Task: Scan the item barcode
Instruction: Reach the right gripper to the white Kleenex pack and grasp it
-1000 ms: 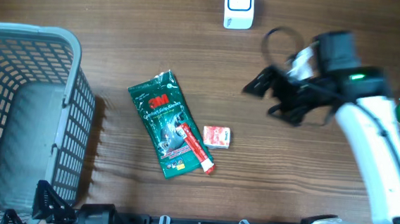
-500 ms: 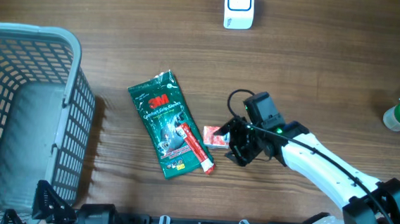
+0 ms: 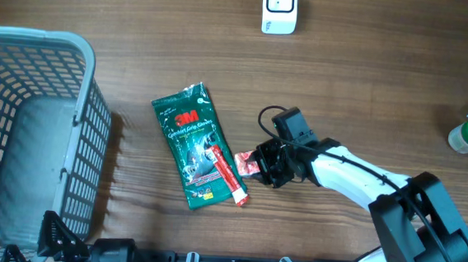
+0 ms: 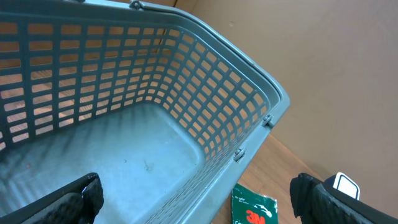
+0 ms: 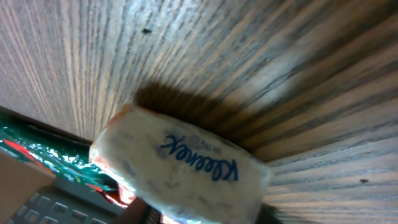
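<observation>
Grey mesh basket (image 3: 94, 129) at the left, only its bare floor showing inside. Left gripper (image 4: 196, 196) looking into it, fingers spread wide apart. Right gripper (image 3: 257, 165) down on the small Kleenex pack (image 3: 244, 161) near mid-table, just right of the green 3M pouch (image 3: 190, 144); cannot tell whether clamped on it. White scanner (image 3: 279, 8) at the far edge.

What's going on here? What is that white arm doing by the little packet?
The right gripper is down at a small Kleenex tissue pack lying on the wooden table, beside a green 3M packet and a red tube. The pictures do not show whether it grips the pack yet. The white scanner sits at the table's far edge, so nothing has been scanned. The left gripper hangs open over the grey basket, holding nothing.
</observation>
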